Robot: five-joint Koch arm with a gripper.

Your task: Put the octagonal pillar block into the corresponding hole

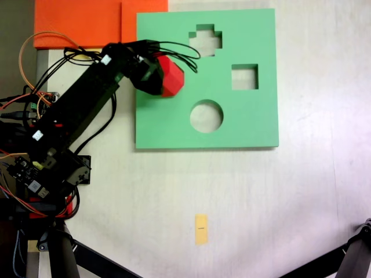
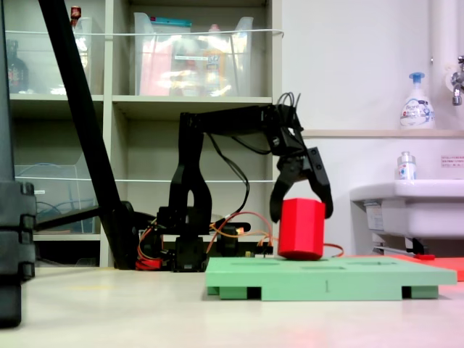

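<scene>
Holding block (image 1: 171, 75) upright between gripper (image 2: 301, 210) fingers, just above board (image 1: 162, 124), left-centre of overhead-style fixed view | jaws closed on block sides | octagonal hole not identifiable; visible cut-outs lie rightward | axis vertical

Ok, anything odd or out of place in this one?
One thing: the red block is held just above the solid surface of the green board, near its left side in the overhead fixed view, in none of the cut-outs. The gripper jaws straddle it. The side view hints at a slight tilt. Nothing looks spilled or damaged.
</scene>
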